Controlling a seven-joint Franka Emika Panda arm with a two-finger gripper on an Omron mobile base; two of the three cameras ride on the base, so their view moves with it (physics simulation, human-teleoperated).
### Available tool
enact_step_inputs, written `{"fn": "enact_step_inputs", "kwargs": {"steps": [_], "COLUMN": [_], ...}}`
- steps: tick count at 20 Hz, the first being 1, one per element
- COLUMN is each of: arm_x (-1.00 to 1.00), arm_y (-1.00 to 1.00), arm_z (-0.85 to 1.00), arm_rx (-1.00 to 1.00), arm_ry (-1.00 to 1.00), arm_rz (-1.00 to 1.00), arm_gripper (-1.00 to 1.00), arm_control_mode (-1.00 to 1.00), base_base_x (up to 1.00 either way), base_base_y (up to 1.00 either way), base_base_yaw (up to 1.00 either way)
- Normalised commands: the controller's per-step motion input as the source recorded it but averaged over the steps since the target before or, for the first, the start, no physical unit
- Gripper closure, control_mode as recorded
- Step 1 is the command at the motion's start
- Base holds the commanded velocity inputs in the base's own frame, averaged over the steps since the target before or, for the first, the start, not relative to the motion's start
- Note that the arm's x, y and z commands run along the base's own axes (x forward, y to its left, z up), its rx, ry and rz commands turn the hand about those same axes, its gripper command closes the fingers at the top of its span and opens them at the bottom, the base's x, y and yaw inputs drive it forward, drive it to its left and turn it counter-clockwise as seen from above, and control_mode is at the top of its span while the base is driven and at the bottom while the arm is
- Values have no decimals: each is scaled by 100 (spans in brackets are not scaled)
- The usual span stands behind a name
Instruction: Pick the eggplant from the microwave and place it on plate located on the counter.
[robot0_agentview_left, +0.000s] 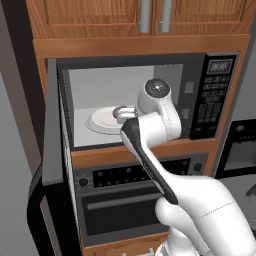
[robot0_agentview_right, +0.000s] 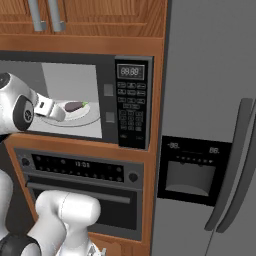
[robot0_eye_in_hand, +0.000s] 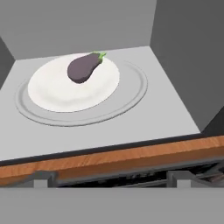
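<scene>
Inside the open microwave (robot0_eye_in_hand: 175, 105), the eggplant (robot0_eye_in_hand: 83, 67) lies on a white plate (robot0_eye_in_hand: 57, 94) over the glass turntable (robot0_eye_in_hand: 131, 94), long axis running near-left to far-right, green stem far-right; gripper jaw state cannot be told.

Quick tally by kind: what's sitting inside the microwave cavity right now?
Eggplant: 1
White plate under it: 1
Clear glass disc ringing the plate: 1
Total: 3
</scene>
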Motion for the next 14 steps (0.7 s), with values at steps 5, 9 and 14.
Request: {"fn": "enact_step_inputs", "kwargs": {"steps": [5, 9, 14], "arm_x": [62, 100, 88], "arm_y": [42, 22, 32], "arm_z": [4, -5, -25], "arm_rx": [-1, 0, 0], "arm_ry": [5, 8, 2], "arm_rz": [-4, 0, 0], "arm_gripper": [-100, -100, -100], "arm_control_mode": [-100, -100, -100], "base_base_x": [0, 0, 0], "base_base_y": [0, 0, 0], "base_base_yaw": [0, 0, 0]}}
